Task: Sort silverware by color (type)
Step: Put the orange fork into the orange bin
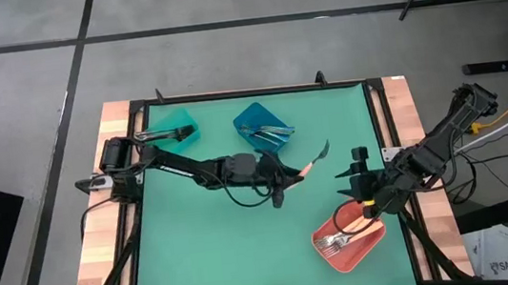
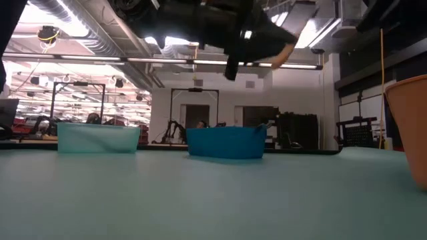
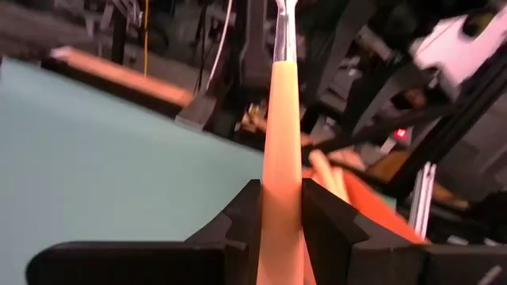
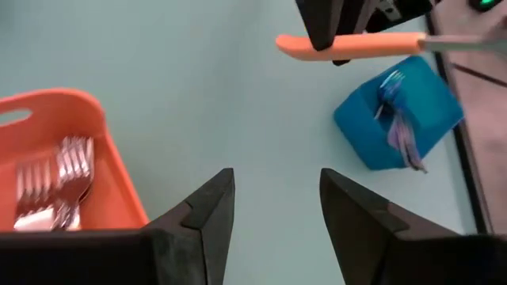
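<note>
My left gripper [image 1: 288, 174] hangs above the middle of the green mat, shut on a fork [image 1: 314, 158] with an orange-gold handle and a silver head. In the low view this gripper [image 2: 235, 65] shows high above the table. My right gripper [image 1: 356, 185] stands open above the mat's right part, beside the coral bin [image 1: 350, 243], with nothing between its fingers [image 4: 207, 207]. Silver forks [image 4: 55, 184] lie in the coral bin. Iridescent forks [image 4: 398, 119] stick out of the blue bin [image 1: 265, 127]. My left gripper pinches the fork's orange-gold handle [image 3: 283, 170] between its two fingers [image 3: 238, 222], coming nearly level from the table's left. The fork's silver head [image 3: 283, 22] sticks out ahead of the fingers. The handle's free end [image 4: 289, 44] juts out behind. The fork is lifted clear of the table.
A pale teal bin [image 1: 176, 127] stands at the mat's far left corner, the blue bin to its right, the coral bin at the near right. Wooden strips [image 1: 101, 227] and a black frame border the mat. Bare mat [image 1: 219, 252] lies at the near left.
</note>
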`<state>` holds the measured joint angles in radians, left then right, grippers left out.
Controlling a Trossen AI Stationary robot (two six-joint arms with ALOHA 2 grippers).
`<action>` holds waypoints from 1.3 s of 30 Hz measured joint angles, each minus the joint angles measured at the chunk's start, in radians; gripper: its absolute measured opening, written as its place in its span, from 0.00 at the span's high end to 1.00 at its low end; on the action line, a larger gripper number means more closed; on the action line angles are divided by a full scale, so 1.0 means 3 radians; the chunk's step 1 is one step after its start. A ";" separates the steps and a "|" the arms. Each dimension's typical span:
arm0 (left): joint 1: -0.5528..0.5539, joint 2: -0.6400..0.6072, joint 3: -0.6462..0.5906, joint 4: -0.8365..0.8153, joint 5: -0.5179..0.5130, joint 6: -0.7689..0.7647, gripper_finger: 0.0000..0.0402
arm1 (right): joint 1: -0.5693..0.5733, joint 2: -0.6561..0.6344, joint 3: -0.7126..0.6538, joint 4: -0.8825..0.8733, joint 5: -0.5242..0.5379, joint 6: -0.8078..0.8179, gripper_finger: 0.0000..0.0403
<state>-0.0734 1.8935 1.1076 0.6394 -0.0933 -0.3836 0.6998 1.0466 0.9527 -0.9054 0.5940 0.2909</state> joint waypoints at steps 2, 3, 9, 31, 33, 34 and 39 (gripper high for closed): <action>0.0000 -0.0001 0.0000 0.0140 -0.0004 0.0051 0.83 | 0.0000 0.0000 0.0000 0.0031 0.0088 0.0000 0.57; 0.0000 -0.0001 0.0000 0.0199 -0.0004 0.0082 0.83 | 0.0000 0.0000 0.0000 0.0055 0.0127 0.0001 0.57; 0.0000 -0.0001 0.0001 0.0587 -0.0007 0.0251 0.83 | 0.0000 0.0000 0.0001 0.0187 0.0301 0.0003 0.57; -0.0032 -0.0006 0.0003 0.1274 -0.0097 0.0872 0.83 | 0.0000 0.0011 0.0001 0.0527 0.1416 0.0763 0.57; -0.0051 -0.0006 0.0003 0.1332 -0.0097 0.0969 0.83 | 0.0000 0.0011 0.0001 0.0633 0.1430 0.0763 0.57; -0.0062 -0.0006 0.0003 0.1376 -0.0098 0.1024 0.83 | 0.0000 0.0011 0.0001 0.0689 0.1450 0.0763 0.57; -0.0104 -0.0006 0.0005 0.1570 -0.0097 0.1267 0.83 | -0.0052 0.0013 0.0001 0.0989 0.1492 0.0762 0.57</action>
<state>-0.1045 1.8915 1.1091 1.1105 -0.1223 -0.0035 0.6842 1.0504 0.9531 -0.6085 1.0416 0.5194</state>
